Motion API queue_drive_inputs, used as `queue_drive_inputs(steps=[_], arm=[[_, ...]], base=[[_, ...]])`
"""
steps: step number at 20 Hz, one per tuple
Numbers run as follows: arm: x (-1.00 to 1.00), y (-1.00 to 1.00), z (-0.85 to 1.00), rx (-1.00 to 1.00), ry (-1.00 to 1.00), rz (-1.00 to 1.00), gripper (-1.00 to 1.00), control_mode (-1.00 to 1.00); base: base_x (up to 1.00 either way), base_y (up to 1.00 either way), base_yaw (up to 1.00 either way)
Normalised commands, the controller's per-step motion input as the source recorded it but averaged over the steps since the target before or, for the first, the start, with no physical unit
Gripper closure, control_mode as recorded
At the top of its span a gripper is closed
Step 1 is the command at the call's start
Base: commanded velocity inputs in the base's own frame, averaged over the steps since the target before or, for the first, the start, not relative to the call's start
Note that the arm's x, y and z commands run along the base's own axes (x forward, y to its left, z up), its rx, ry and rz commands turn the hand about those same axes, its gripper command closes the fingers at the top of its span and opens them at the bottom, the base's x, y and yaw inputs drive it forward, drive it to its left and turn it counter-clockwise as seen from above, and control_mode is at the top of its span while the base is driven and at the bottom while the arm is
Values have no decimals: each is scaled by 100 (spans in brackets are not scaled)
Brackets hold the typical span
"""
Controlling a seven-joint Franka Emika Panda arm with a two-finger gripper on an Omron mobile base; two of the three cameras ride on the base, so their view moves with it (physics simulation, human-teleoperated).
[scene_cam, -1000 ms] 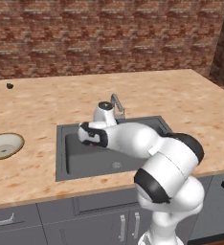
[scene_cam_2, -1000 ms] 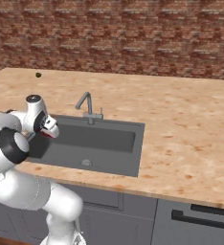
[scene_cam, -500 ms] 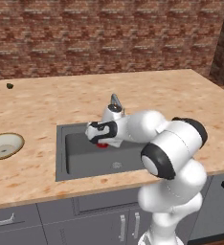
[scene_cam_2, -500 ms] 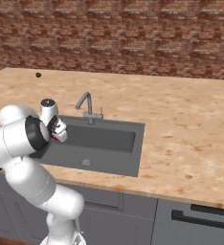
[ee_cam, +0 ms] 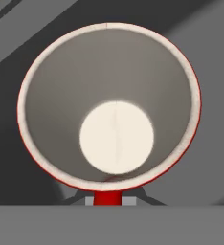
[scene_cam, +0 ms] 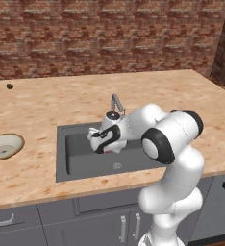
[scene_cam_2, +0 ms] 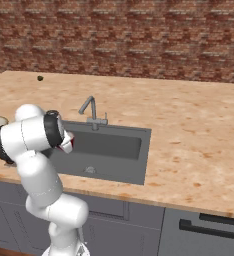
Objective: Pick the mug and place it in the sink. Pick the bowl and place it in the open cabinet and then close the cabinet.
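The red mug point(ee_cam: 116, 139) with its white inside sits right under the hand in the hand view, its mouth facing the camera. My gripper point(scene_cam: 101, 146) hangs inside the dark grey sink point(scene_cam: 81, 166), left of the tap point(scene_cam: 116, 102), shut on the mug, of which a red sliver point(scene_cam_2: 69, 144) shows past the wrist. The cream bowl point(scene_cam: 4, 146) with a tan rim rests on the counter left of the sink, far from the gripper. The cabinet is in view below the counter.
A small brown lump point(scene_cam: 10, 86) lies at the counter's back left. The brick wall runs behind the wooden counter point(scene_cam: 172, 96). Grey base cabinets with drawers point(scene_cam: 100, 216) stand below the counter edge. My bent arm's elbow point(scene_cam: 174, 137) overhangs the sink's right side.
The gripper with the mug has moved slightly right and lower into the basin, and the elbow has swung up and over the sink's right side. The bowl has not moved.
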Motion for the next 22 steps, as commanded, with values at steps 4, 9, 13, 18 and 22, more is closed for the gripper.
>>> queue_drive_inputs(steps=[4,9,13,18,22], arm=[[44,0,-24,0,6,-6,100,-100],[15,-3,-22,0,10,-3,100,-100],[2,0,-22,0,8,-4,100,-100],[22,-5,-5,0,5,-2,100,-100],[22,-8,-16,0,4,-2,100,-100]], base=[[0,0,0],[0,0,0],[0,0,0],[0,0,0],[0,0,0]])
